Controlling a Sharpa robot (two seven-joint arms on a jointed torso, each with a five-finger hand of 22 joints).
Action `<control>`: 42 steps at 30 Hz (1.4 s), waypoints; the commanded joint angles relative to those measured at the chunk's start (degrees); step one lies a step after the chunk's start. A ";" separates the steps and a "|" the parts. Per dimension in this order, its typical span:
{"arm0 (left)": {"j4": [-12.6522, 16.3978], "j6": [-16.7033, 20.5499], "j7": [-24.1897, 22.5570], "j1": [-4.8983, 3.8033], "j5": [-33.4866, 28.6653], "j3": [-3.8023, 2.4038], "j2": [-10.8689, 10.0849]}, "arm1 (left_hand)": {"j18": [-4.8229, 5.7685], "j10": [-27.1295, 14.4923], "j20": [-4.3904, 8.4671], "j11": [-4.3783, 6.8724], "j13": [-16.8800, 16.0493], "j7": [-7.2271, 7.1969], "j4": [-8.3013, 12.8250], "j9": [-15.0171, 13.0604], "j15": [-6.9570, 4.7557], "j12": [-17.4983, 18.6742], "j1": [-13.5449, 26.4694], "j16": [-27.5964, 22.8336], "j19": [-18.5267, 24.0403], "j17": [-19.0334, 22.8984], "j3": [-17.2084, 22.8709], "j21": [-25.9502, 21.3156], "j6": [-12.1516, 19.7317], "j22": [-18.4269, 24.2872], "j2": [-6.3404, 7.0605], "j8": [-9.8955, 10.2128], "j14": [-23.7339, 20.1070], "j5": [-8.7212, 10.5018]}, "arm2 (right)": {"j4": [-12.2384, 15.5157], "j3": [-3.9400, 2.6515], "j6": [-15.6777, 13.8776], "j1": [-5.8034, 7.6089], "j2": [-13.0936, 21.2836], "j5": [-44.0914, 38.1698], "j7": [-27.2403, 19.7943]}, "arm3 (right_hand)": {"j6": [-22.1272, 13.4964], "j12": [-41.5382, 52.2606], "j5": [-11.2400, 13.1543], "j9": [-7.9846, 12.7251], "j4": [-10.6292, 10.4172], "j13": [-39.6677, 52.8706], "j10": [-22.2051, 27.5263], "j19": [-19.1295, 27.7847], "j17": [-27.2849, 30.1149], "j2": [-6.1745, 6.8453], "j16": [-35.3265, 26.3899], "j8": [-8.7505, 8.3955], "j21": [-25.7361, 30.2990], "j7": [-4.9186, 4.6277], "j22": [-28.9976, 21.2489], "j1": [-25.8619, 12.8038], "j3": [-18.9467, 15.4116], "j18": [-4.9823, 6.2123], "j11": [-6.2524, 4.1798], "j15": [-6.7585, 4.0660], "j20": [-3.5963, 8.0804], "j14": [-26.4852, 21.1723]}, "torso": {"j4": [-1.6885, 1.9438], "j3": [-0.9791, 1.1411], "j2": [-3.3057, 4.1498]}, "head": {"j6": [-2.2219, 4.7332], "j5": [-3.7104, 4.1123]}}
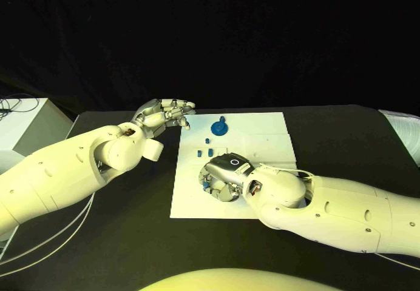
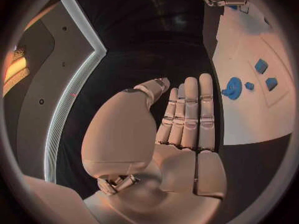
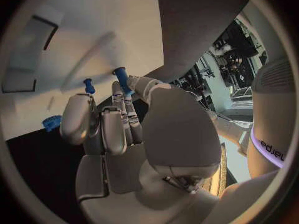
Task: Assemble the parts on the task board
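Note:
The white task board (image 1: 263,130) lies in the middle of the black table. A blue round part (image 1: 220,128) lies on its far left area, with small blue pieces (image 1: 208,145) just nearer. My right hand (image 1: 223,176) hangs over the board's near left part, fingers curled and pointing left. In the right wrist view its thumb and a finger pinch a blue peg (image 3: 122,79); a second blue peg (image 3: 89,86) shows past another fingertip, held or standing I cannot tell. My left hand (image 1: 164,113) hovers off the board's far left corner, fingers straight (image 2: 190,114), holding nothing.
The blue round, toothed part (image 3: 52,123) lies near the board's far edge, away from my right hand's fingers. A white box (image 1: 26,124) stands at the table's left edge and a white object (image 1: 404,130) at the right edge. Bare black table surrounds the board.

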State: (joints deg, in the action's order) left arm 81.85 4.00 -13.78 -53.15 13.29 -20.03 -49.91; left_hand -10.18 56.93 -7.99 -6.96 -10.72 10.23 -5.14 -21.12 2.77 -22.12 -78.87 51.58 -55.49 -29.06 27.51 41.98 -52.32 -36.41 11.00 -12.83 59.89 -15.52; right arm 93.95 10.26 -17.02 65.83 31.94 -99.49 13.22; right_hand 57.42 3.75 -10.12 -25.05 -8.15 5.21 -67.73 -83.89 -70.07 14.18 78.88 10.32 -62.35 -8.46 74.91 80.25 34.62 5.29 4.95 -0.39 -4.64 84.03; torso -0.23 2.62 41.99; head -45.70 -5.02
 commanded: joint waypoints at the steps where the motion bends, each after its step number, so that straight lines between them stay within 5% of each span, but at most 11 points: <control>1: 0.17 -0.86 -0.26 -0.02 -0.05 -0.03 0.02 | -0.33 -0.35 -0.02 0.14 0.10 0.16 -0.03 0.05 -0.05 -0.02 -0.35 -0.35 -0.43 0.05 -0.17 -0.21 -0.15 0.05 -0.14 -0.02 -0.17 0.08 | -0.04 0.36 3.88 -0.47 -0.12 0.27 -0.07 | -0.55 -0.22 0.06 0.14 -0.03 -0.25 0.91 -0.72 0.08 0.67 -0.17 -0.44 0.84 -0.16 1.33 -0.16 -0.30 -0.42 0.20 0.52 -0.47 1.93 | 0.00 0.02 0.02 | -0.05 -0.11; 8: 0.17 -0.86 -0.24 -0.02 -0.05 -0.03 0.00 | -0.33 -0.35 -0.02 0.14 0.10 0.16 -0.03 0.05 -0.05 -0.02 -0.35 -0.35 -0.43 0.05 -0.17 -0.21 -0.15 0.05 -0.14 -0.02 -0.17 0.08 | -0.15 0.39 3.39 -0.52 -0.10 -0.13 0.58 | -2.58 -0.23 0.12 0.96 0.57 -1.42 5.86 0.11 1.28 1.45 -0.79 -2.20 4.90 -0.82 -0.61 -0.40 -1.14 0.23 1.07 1.21 -1.23 1.56 | -0.01 0.02 0.02 | -0.01 -0.11; 14: 0.16 -0.86 -0.23 -0.02 -0.05 -0.03 0.00 | -0.33 -0.36 -0.02 0.14 0.11 0.15 -0.13 0.08 -0.05 -0.04 -0.36 -0.36 -0.49 0.10 -0.22 -0.31 -0.17 0.13 -0.21 -0.04 -0.16 0.07 | -0.16 0.40 2.09 -0.53 -0.12 -0.31 0.85 | -5.27 0.00 0.45 3.06 0.86 -1.50 11.77 0.51 2.26 -0.05 -1.17 -4.86 7.54 -1.50 -1.96 1.50 -8.07 0.64 1.85 1.84 -1.95 1.26 | 0.00 0.03 0.01 | 0.05 -0.10; 19: 0.16 -0.87 -0.20 -0.02 -0.05 -0.03 -0.02 | -0.33 -0.36 -0.02 0.14 0.11 0.15 -0.13 0.08 -0.05 -0.04 -0.36 -0.36 -0.49 0.10 -0.22 -0.31 -0.17 0.13 -0.21 -0.04 -0.16 0.07 | -0.16 0.40 1.02 -0.54 -0.11 -0.58 1.28 | -7.37 0.29 0.75 5.45 -2.02 -1.52 15.52 0.71 3.35 -1.73 -1.57 -6.46 9.40 -1.64 -2.91 5.62 -17.10 0.87 2.42 2.25 -2.35 0.83 | 0.00 0.02 0.02 | 0.09 -0.09; 23: 0.17 -0.86 -0.17 -0.02 -0.05 -0.03 -0.05 | -0.33 -0.36 -0.02 0.14 0.11 0.15 -0.13 0.08 -0.05 -0.04 -0.36 -0.36 -0.49 0.10 -0.22 -0.31 -0.17 0.13 -0.21 -0.04 -0.16 0.07 | -0.19 0.40 0.39 -0.54 -0.08 -0.67 1.65 | -8.61 0.42 0.72 6.76 -5.71 -1.51 17.41 0.77 3.75 -1.59 -1.61 -6.50 10.23 -1.67 -3.34 8.81 -20.64 0.97 2.77 2.53 -2.58 0.66 | 0.01 0.01 0.03 | 0.14 -0.05; 26: 0.17 -0.85 -0.16 -0.02 -0.05 -0.03 -0.06 | -0.33 -0.36 -0.02 0.14 0.11 0.15 -0.13 0.08 -0.05 -0.04 -0.36 -0.36 -0.49 0.10 -0.22 -0.31 -0.17 0.13 -0.21 -0.04 -0.16 0.07 | -0.21 0.40 0.01 -0.54 -0.06 -0.77 1.87 | -9.69 0.46 0.64 7.49 -7.76 -1.51 18.15 0.79 4.00 -1.28 -1.66 -6.59 10.58 -1.73 -3.53 10.34 -21.71 1.01 2.91 2.63 -2.67 0.56 | 0.02 0.01 0.02 | 0.18 -0.02; 30: 0.17 -0.87 -0.14 -0.03 -0.05 -0.03 -0.08 | -0.33 -0.36 -0.02 0.14 0.11 0.15 -0.13 0.08 -0.05 -0.04 -0.36 -0.36 -0.49 0.10 -0.22 -0.31 -0.17 0.13 -0.21 -0.04 -0.16 0.07 | -0.23 0.40 -0.63 -0.54 -0.02 -0.89 2.15 | -15.41 0.44 0.51 9.79 -8.59 -1.51 19.10 0.75 4.13 -0.89 -1.62 -7.04 10.86 -2.30 -3.69 11.31 -22.86 1.03 3.11 2.78 -2.79 0.54 | 0.03 0.02 0.03 | 0.23 0.02; 42: 0.15 -0.89 -0.13 -0.03 -0.05 -0.03 -0.15 | -0.33 -0.36 -0.02 0.14 0.11 0.15 -0.13 0.08 -0.05 -0.04 -0.36 -0.36 -0.49 0.10 -0.22 -0.31 -0.17 0.13 -0.21 -0.04 -0.16 0.07 | 2.40 0.06 -7.83 0.35 4.62 3.47 0.30 | -14.87 2.02 -0.23 10.25 -8.55 -1.30 16.64 0.36 4.39 -1.37 -1.62 -6.43 10.43 -2.60 -3.56 10.65 -22.12 1.00 2.61 2.53 -2.67 0.72 | -0.01 0.03 -0.04 | 1.01 0.75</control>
State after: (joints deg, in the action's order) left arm 81.86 3.96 -13.62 -53.16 13.29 -20.03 -50.07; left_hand -10.18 56.93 -7.99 -6.96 -10.67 10.23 -5.14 -21.13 2.77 -22.12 -78.87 51.58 -55.49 -29.02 27.51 41.99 -52.32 -36.33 11.00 -12.83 59.89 -15.52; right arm 95.67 10.48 -20.58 65.78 35.81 -99.09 15.17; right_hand 42.23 5.57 -10.43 -14.86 -16.61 3.85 -50.64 -83.39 -65.75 12.90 77.56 3.56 -51.68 -11.03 71.29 91.32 12.14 5.30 7.67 2.04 -7.20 84.02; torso -0.21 2.64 41.98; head -44.95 -4.54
